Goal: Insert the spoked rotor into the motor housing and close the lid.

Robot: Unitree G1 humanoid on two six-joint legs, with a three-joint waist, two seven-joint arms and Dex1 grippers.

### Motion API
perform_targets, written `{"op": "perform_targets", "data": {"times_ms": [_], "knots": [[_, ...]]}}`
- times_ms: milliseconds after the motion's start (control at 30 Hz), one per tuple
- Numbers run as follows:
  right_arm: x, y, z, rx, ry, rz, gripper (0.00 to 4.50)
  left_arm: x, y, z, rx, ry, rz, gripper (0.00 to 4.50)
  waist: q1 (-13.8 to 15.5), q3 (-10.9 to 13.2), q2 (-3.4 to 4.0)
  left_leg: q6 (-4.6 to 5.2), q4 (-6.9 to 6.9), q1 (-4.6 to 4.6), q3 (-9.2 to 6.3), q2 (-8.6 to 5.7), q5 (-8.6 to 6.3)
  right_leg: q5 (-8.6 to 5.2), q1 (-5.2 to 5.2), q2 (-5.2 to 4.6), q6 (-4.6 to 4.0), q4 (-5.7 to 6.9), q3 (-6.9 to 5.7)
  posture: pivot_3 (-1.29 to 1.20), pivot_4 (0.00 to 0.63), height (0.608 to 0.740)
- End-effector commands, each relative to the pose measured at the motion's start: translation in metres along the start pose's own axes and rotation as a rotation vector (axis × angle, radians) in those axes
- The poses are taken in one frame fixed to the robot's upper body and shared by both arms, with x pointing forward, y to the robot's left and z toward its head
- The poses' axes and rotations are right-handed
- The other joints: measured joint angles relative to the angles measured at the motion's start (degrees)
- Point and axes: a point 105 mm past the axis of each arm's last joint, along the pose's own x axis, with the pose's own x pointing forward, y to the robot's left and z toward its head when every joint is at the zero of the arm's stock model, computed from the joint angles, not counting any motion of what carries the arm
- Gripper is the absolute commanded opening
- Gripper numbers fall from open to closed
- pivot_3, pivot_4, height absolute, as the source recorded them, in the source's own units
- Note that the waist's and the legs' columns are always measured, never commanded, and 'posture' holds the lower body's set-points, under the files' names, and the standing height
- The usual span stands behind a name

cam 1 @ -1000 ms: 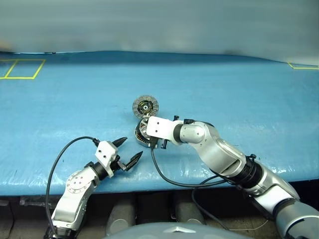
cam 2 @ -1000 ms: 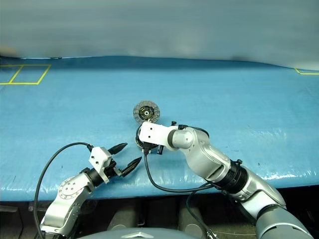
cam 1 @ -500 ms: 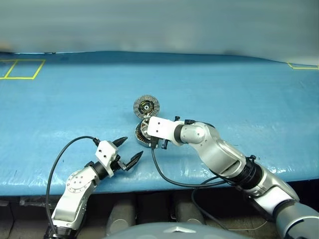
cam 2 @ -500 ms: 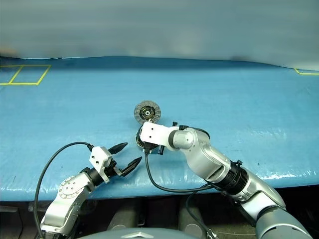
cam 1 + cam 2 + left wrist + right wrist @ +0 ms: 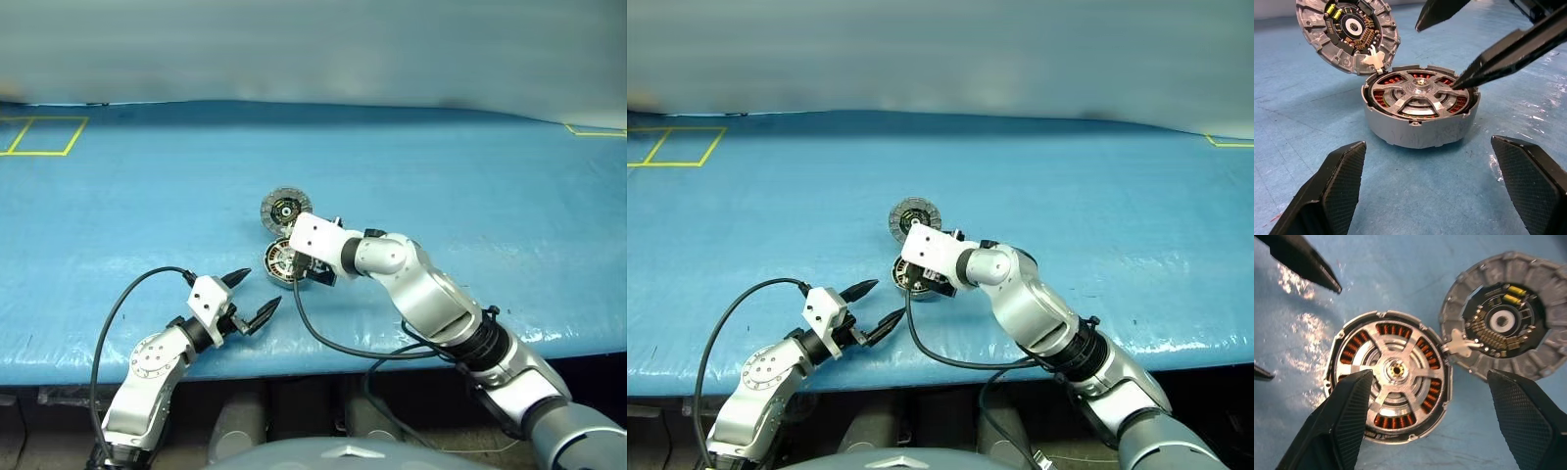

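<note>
Blue mat (image 5: 470, 186): spoked rotor (image 5: 1396, 369) seated in motor housing (image 5: 1420, 129), beneath spread right gripper (image 5: 1435, 426); left gripper (image 5: 250, 299) spread nearby.

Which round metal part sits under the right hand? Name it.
The motor housing, with the spoked rotor seated inside; the lid lies open beside it.

The rotor (image 5: 1419, 95) sits inside the housing (image 5: 1420, 129) on the blue bench (image 5: 1298, 122), the lid (image 5: 1347, 34) propped open behind, the left hand (image 5: 1432, 191) spread wide before it.

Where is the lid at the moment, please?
The lid lies open on the blue table, mid-view, beside the motor housing's far edge.
</note>
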Motion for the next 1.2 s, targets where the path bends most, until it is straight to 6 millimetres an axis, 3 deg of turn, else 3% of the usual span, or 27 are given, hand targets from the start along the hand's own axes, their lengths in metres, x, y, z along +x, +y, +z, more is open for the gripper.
{"op": "perform_targets", "data": {"times_ms": [33,133,333,533,767,1000,1200], "knots": [[-0.019,-0.018,0.012,0.108,-0.093,-0.067,2.99,-0.001,0.003,0.006,0.016,-0.027,0.019,4.50,0.03,0.00,0.00,0.00,0.00,0.01,0.00,0.00,0.00,0.01,0.01,0.00,-0.02,0.00,-0.01,0.00,0.150,0.740],[-0.024,-0.028,0.006,0.145,-0.088,-0.099,2.05,-0.002,0.005,0.007,0.019,-0.033,0.029,4.50,0.04,0.00,0.00,0.00,0.00,0.01,-0.01,-0.01,0.00,0.01,0.01,-0.03,-0.02,-0.01,-0.02,0.00,0.150,0.740],[-0.022,-0.086,-0.012,0.200,-0.055,-0.316,0.02,-0.001,0.005,0.010,0.043,-0.044,0.034,4.50,-0.22,0.01,0.02,0.00,0.01,0.01,0.05,-0.01,0.00,0.04,-0.01,-0.04,-0.06,0.01,0.00,0.00,0.150,0.740],[-0.002,-0.131,-0.018,0.092,-0.061,-0.467,0.02,0.000,0.001,0.010,0.038,-0.052,0.023,4.50,-0.53,0.02,0.02,0.01,-0.06,0.02,0.13,0.00,0.00,0.11,0.00,0.04,-0.17,0.00,0.04,0.00,0.150,0.740],[0.036,-0.144,0.001,0.140,-0.213,-0.352,0.02,0.000,-0.003,0.008,0.025,-0.056,0.022,4.50,-1.11,0.05,0.06,0.02,-0.07,0.04,0.18,0.06,0.01,0.19,0.01,0.18,-0.09,0.01,0.14,0.00,0.150,0.740],[0.059,-0.134,0.014,0.138,-0.283,-0.239,0.02,-0.002,-0.008,0.007,0.006,-0.062,0.032,4.50,-1.11,0.07,0.09,0.04,-0.08,0.04,0.18,0.05,-0.01,0.19,0.02,0.16,-0.11,0.00,0.19,0.00,0.150,0.740],[0.073,-0.095,0.020,0.244,-0.309,0.078,0.02,-0.004,-0.010,0.004,-0.001,-0.054,0.045,4.50,-1.21,0.09,0.12,0.04,-0.08,0.05,0.18,0.07,0.00,0.20,0.02,0.17,-0.12,0.02,0.19,0.00,0.150,0.740]]}}
